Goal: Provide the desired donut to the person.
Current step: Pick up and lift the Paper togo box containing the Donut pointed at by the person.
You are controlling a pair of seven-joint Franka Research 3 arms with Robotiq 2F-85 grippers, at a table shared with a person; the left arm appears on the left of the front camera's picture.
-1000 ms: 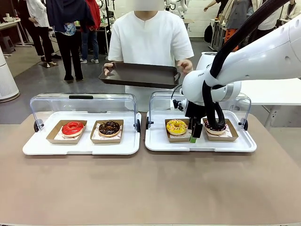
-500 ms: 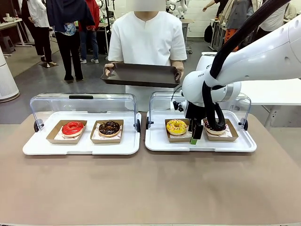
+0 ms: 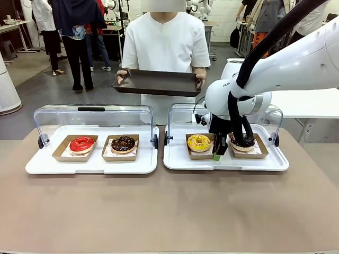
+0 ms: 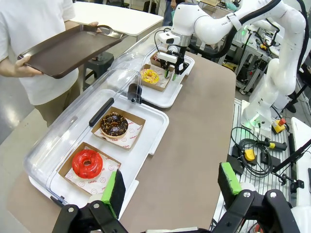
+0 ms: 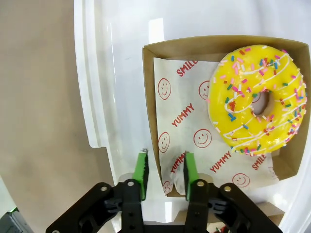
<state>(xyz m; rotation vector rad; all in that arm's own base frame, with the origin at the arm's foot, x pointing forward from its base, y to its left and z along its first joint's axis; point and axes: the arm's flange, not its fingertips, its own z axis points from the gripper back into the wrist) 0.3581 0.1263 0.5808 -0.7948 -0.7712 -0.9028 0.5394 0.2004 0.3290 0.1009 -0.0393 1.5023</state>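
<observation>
Right gripper [image 5: 165,170] is closing from spread, about to pinch the right wall of the cardboard tray [image 5: 214,43] under the yellow sprinkled donut [image 5: 257,99] (left gripper [image 4: 171,187] idling spread). Lift toward the person [image 3: 167,42] is looking next.

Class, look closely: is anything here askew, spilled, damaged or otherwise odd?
Only the paper liner under the yellow donut: it is rumpled and lifted where the right gripper straddles the box wall. Nothing spilled.

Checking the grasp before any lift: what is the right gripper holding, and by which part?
Nothing yet; the right gripper is about to pinch the cardboard tray under the yellow donut, by its side wall.
</observation>
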